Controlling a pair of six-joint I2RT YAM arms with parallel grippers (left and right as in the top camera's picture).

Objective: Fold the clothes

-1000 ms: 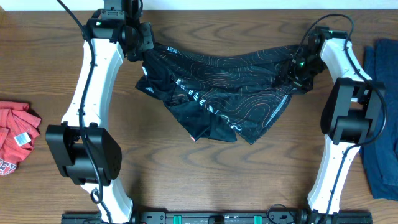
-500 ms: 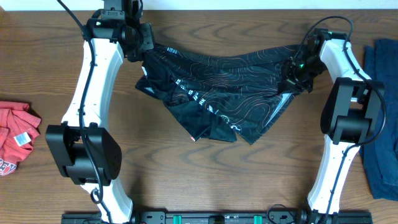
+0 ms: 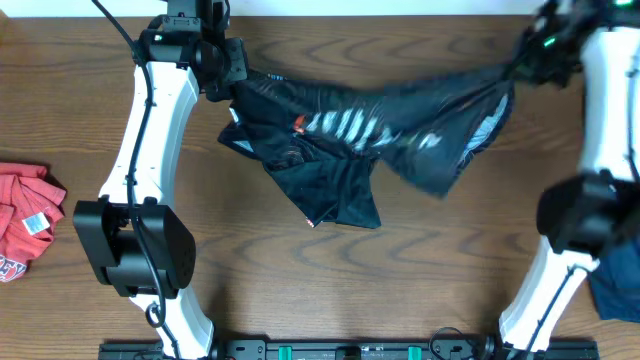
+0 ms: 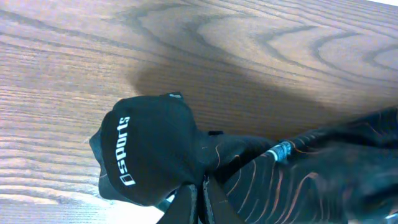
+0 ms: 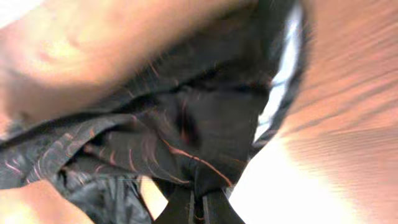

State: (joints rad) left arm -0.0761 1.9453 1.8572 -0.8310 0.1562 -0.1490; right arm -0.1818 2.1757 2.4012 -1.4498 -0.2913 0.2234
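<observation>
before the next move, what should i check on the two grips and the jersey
1. left gripper shut on the black cycling jersey: ok, fabric is pinched between its fingers.
2. right gripper shut on the jersey's opposite end: ok.
3. jersey spread flat: not ok, its lower part lies bunched on the table.
4. jersey apart from the red shirt and the dark blue shirt: ok.
5. which edge of the jersey each gripper holds: cannot tell, folds hide it.
</observation>
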